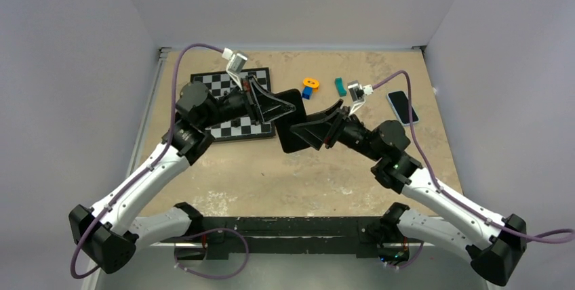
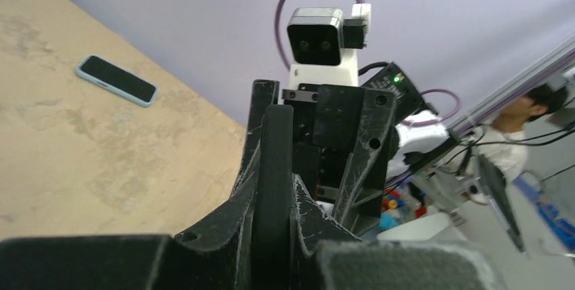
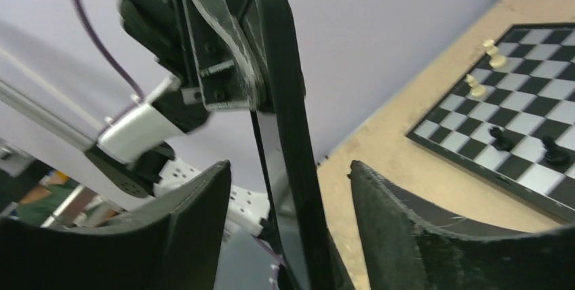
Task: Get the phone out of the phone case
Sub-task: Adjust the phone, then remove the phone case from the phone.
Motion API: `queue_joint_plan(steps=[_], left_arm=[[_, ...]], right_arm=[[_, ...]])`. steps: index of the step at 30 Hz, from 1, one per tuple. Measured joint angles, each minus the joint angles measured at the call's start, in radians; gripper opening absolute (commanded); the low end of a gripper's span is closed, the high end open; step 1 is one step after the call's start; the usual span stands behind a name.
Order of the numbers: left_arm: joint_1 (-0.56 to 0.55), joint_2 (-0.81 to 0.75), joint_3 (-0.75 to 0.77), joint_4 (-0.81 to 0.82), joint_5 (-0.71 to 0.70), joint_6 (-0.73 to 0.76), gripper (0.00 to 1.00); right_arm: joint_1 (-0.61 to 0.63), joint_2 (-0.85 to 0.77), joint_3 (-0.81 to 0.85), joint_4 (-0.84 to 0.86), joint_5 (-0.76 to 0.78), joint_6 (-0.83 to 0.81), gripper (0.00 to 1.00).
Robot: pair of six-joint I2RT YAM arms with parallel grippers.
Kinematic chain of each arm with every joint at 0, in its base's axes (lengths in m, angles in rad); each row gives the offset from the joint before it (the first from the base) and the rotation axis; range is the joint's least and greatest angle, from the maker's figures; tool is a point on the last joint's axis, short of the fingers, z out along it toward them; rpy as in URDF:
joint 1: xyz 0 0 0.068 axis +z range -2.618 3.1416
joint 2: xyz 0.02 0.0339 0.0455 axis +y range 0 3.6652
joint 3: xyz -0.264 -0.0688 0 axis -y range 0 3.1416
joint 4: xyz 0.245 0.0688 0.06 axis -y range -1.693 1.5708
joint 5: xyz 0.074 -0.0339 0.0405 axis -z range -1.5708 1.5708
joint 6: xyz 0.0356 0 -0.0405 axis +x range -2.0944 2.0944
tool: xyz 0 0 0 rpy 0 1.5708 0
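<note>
A black phone case [image 1: 293,127] with the phone in it hangs on edge above the middle of the table. My left gripper [image 1: 276,108] is shut on the case's far left end; the left wrist view shows the case's thin black edge [image 2: 272,168] pinched between both fingers. My right gripper [image 1: 317,131] is open around the near right end. In the right wrist view the case [image 3: 293,100] and the phone's glossy face [image 3: 274,161] stand between the fingers [image 3: 203,195], with a gap on each side.
A chessboard [image 1: 230,87] with a few pieces lies under the left arm. Behind the grippers sit an orange and blue block [image 1: 309,87] and a teal block [image 1: 340,86]. A second phone in a light blue case [image 1: 402,106] lies at the right.
</note>
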Motion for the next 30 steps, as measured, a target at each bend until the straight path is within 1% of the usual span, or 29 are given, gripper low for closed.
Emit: queue_joint_plan(steps=[5, 8, 9, 13, 17, 18, 20, 23, 27, 30], left_arm=[[0.059, 0.013, 0.188, -0.314, 0.048, 0.254, 0.0], [0.08, 0.035, 0.29, -0.459, 0.05, 0.388, 0.0], [0.08, 0.037, 0.3, -0.48, 0.05, 0.415, 0.0], [0.087, 0.038, 0.271, -0.538, 0.05, 0.492, 0.0], [0.129, 0.037, 0.158, -0.524, 0.043, 0.488, 0.0], [0.139, 0.037, 0.131, -0.524, 0.037, 0.486, 0.0], [0.15, 0.037, 0.1, -0.527, 0.03, 0.481, 0.0], [0.151, 0.037, 0.088, -0.51, 0.04, 0.45, 0.0], [0.156, 0.045, 0.088, -0.445, 0.092, 0.38, 0.0], [0.167, 0.056, 0.082, -0.372, 0.13, 0.319, 0.0]], right_arm=[[0.004, -0.039, 0.1, -0.298, 0.001, -0.129, 0.77], [0.004, -0.043, 0.151, -0.408, -0.016, -0.196, 0.76], [0.004, -0.045, 0.156, -0.428, -0.021, -0.211, 0.75], [-0.008, -0.025, 0.175, -0.538, -0.036, -0.26, 0.69], [-0.04, 0.05, 0.189, -0.618, -0.064, -0.295, 0.7], [-0.045, 0.065, 0.185, -0.632, -0.076, -0.305, 0.68], [-0.054, 0.081, 0.164, -0.63, -0.131, -0.325, 0.65], [-0.074, 0.079, 0.102, -0.534, -0.264, -0.325, 0.61], [-0.119, 0.083, 0.051, -0.42, -0.398, -0.309, 0.59], [-0.155, 0.09, 0.041, -0.361, -0.453, -0.308, 0.58]])
